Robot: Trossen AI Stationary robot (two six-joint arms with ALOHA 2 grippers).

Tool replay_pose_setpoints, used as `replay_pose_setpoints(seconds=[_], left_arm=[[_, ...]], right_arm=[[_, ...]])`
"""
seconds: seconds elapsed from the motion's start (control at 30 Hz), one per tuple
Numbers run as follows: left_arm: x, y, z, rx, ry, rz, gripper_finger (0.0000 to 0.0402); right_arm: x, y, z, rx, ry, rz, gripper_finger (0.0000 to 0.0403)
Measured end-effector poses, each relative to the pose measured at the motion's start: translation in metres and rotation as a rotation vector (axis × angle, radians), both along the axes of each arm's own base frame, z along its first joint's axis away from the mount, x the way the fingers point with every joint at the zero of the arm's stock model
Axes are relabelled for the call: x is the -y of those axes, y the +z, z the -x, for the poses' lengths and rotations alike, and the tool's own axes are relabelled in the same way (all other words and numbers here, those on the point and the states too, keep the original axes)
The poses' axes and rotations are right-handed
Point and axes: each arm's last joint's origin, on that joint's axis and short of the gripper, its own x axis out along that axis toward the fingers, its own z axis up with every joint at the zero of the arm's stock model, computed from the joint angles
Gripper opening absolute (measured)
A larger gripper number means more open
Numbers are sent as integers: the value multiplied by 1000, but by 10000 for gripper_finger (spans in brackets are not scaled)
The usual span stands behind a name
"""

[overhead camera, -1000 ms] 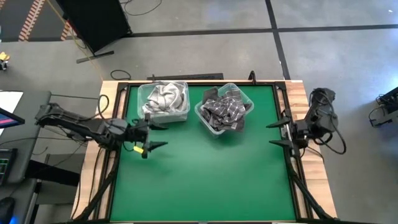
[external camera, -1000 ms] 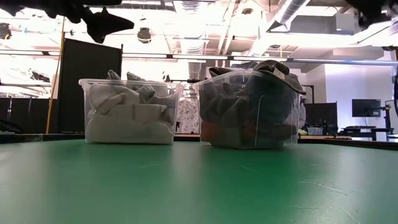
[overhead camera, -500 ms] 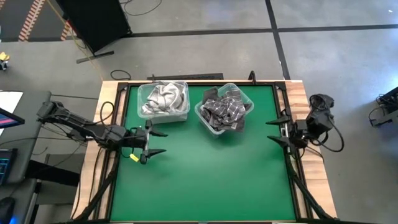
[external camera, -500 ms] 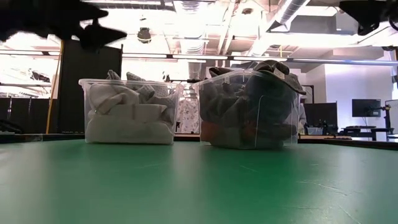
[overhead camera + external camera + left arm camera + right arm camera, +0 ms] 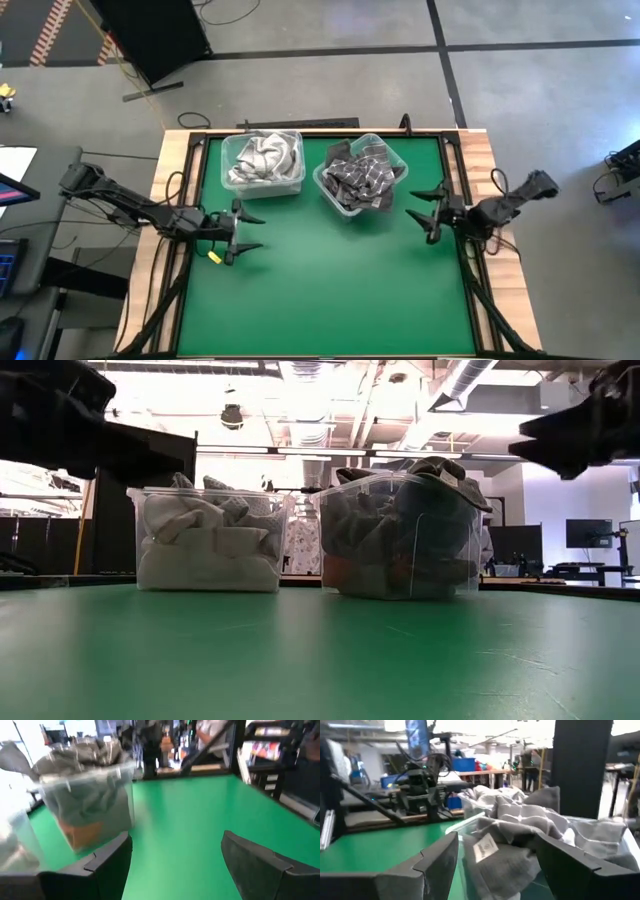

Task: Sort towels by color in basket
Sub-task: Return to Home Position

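Note:
Two clear plastic bins stand on the green table's far half. The left bin (image 5: 264, 164) (image 5: 209, 541) holds white and light grey towels. The right bin (image 5: 361, 176) (image 5: 400, 536) (image 5: 535, 845) is heaped with dark grey and white-and-grey checked towels, and something orange (image 5: 82, 832) shows low through its wall. My left gripper (image 5: 246, 231) (image 5: 175, 857) hangs open above the table, near-left of the left bin. My right gripper (image 5: 426, 206) (image 5: 495, 862) is open just right of the right bin, pointing at it. Neither gripper holds anything.
A wide stretch of green mat (image 5: 330, 290) lies on the near side of the bins. Raised black rails (image 5: 480, 160) edge the mat. Beyond the far edge are a dark panel (image 5: 140, 500) and room clutter.
My right gripper has swung from the table's right edge toward the left, closing on the dark-towel bin, and has come lower. My left gripper has drawn slightly toward the near-left and dropped lower. Both stay open. The bins and towels have not moved.

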Motion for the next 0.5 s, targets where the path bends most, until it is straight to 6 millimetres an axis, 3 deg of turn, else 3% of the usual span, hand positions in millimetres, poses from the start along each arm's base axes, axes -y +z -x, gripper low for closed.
replay_pose_setpoints(seconds=[0.23,0.5], left_arm=[[-1,-11,2,-75,-1,-26,293],[0,-7,1,-88,-6,0,293]], right_arm=[[14,-4,-4,2,-85,-59,290],[23,-6,-5,31,-195,-161,291]])
